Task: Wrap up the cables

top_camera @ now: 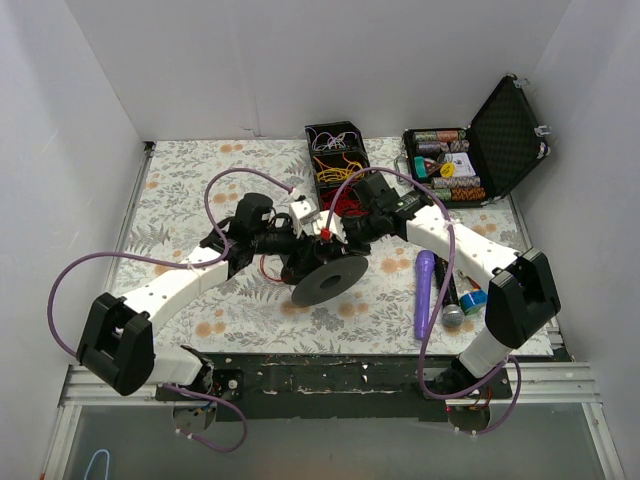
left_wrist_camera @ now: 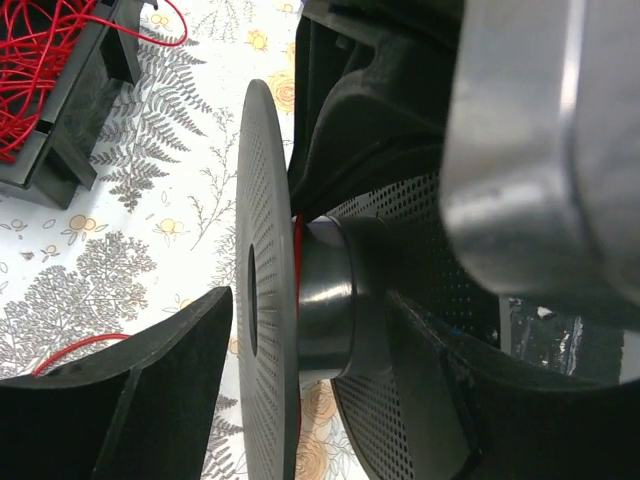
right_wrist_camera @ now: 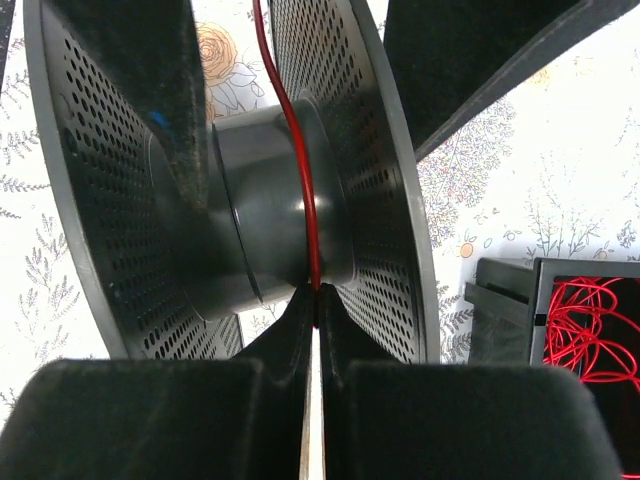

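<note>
A black perforated spool [top_camera: 325,278] sits tilted at mid table between both arms. My left gripper [top_camera: 298,252] is closing on it. In the left wrist view one finger [left_wrist_camera: 130,400] lies outside a flange [left_wrist_camera: 266,300] and the other finger [left_wrist_camera: 480,410] lies against the far flange, with the hub [left_wrist_camera: 330,300] between them. My right gripper [top_camera: 338,234] is shut on a red cable [right_wrist_camera: 300,130], pinching it at the fingertips [right_wrist_camera: 315,296] right at the spool's hub [right_wrist_camera: 260,200]. The cable runs up over the hub between the flanges.
A black bin [top_camera: 338,160] of tangled red and yellow cables stands at the back, also in both wrist views [right_wrist_camera: 590,330] [left_wrist_camera: 40,60]. An open black case [top_camera: 480,140] with chips is at the back right. A purple cylinder [top_camera: 425,290] and a small microphone [top_camera: 452,305] lie right.
</note>
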Motion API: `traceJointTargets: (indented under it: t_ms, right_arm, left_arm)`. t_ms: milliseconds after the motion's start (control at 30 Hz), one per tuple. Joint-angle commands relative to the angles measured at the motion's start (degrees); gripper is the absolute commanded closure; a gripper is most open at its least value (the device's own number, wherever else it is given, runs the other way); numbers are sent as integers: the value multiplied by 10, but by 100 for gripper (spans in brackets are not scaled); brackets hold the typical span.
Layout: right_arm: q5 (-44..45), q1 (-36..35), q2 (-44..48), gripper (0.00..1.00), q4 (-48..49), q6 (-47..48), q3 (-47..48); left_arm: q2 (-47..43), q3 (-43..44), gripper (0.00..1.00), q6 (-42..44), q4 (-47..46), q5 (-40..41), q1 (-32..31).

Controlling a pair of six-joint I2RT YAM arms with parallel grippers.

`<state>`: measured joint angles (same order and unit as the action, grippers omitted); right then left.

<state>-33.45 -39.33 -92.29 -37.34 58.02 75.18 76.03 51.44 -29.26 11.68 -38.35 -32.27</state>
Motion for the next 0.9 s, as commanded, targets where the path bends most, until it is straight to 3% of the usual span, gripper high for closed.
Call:
traceJointTargets:
  t_ms: [0, 233, 633, 700, 800, 867]
  right_arm:
    - [-36, -4, 6, 99, 43, -9, 5]
    - [-51, -5, -1, 99, 89, -56, 13]
    - [-59, -7, 16, 99, 151, -107, -14]
    - [-62, -9, 17, 99, 160, -115, -16]
    - [-67, -10, 19, 99, 172, -122, -20]
    - [-65, -11, 17, 99, 173, -121, -21]
  left_arm:
    - [15, -18, 40, 27, -16, 21, 1]
    - [17, -35, 46, 83, 26, -30, -2]
    - [27, -69, 53, 162, 65, 26, -7]
    - [37, -66, 60, 175, 81, 32, -7]
    - [53, -56, 80, 188, 108, 32, -6]
    - [54, -53, 87, 194, 115, 23, -7]
